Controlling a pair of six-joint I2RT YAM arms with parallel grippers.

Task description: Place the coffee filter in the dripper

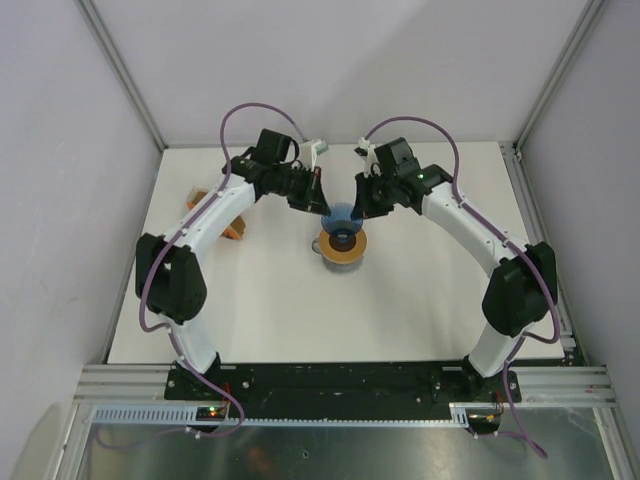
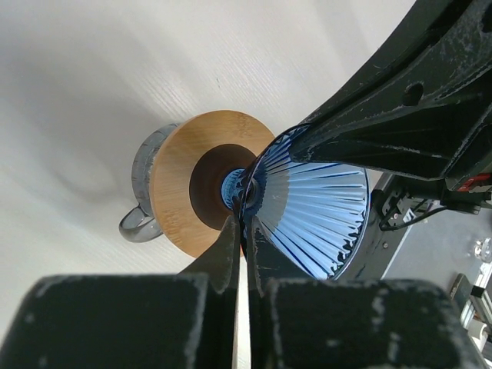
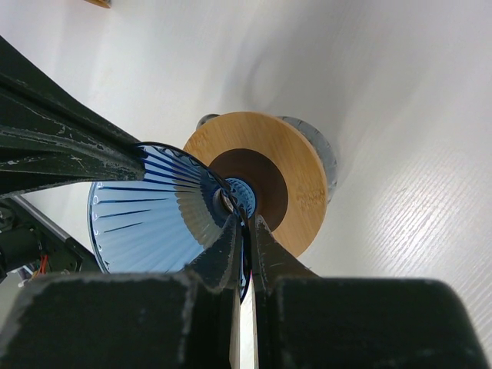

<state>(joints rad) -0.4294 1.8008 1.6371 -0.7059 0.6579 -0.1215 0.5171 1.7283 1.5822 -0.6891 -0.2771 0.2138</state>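
The coffee filter, a translucent blue ribbed cone, is held with its narrow end over the dark hole of a wooden ring [image 1: 343, 252] on a grey mug. My left gripper [image 1: 322, 200] is shut on the filter's left rim. In the left wrist view the thin blue wall of the filter [image 2: 315, 207] runs between the tips of the left gripper [image 2: 244, 219]. My right gripper [image 1: 362, 205] is shut on the opposite rim. In the right wrist view the edge of the filter [image 3: 154, 211] is pinched in the right gripper [image 3: 246, 224].
The wooden ring [image 2: 181, 181] lies on the grey handled mug [image 2: 142, 177], mid-table. An orange holder [image 1: 236, 229] stands at the left, partly hidden under my left arm. White walls and metal frame posts close in the table.
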